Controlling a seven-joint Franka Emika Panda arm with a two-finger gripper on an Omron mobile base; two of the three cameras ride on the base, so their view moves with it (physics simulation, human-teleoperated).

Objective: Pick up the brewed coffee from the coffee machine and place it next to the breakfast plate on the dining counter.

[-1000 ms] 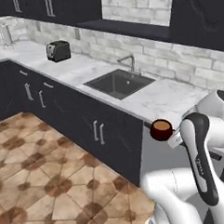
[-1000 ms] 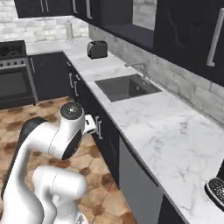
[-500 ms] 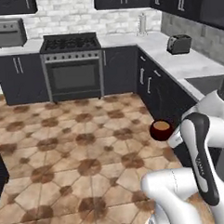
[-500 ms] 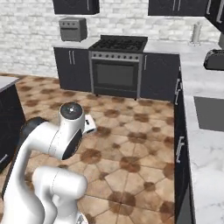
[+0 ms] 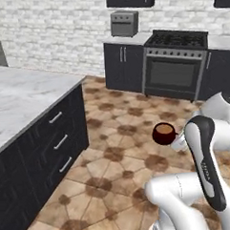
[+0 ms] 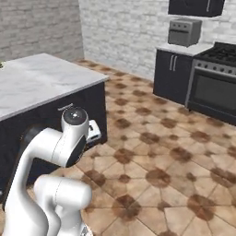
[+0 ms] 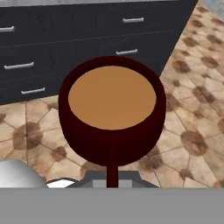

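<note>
Tool (image 5: 174,141) is closed on the small round dark red mug (image 5: 163,133), held upright over the tiled floor (image 5: 119,150), handle turned toward the tool.

so the count: one dark red mug (image 5: 163,133) of coffee, one marble worktop (image 5: 20,100) with three drawer handles showing on its side, one stove (image 5: 174,65), one toaster oven (image 5: 124,23)

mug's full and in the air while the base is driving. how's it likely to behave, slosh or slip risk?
Likely sloshy: the brown liquid sits close to the rim of the dark red mug. Probably stiff and smooth-walled, so it could slip in the gripper's hold. It hangs above the tile floor with nothing under it, so a drop would likely spill it.
</note>
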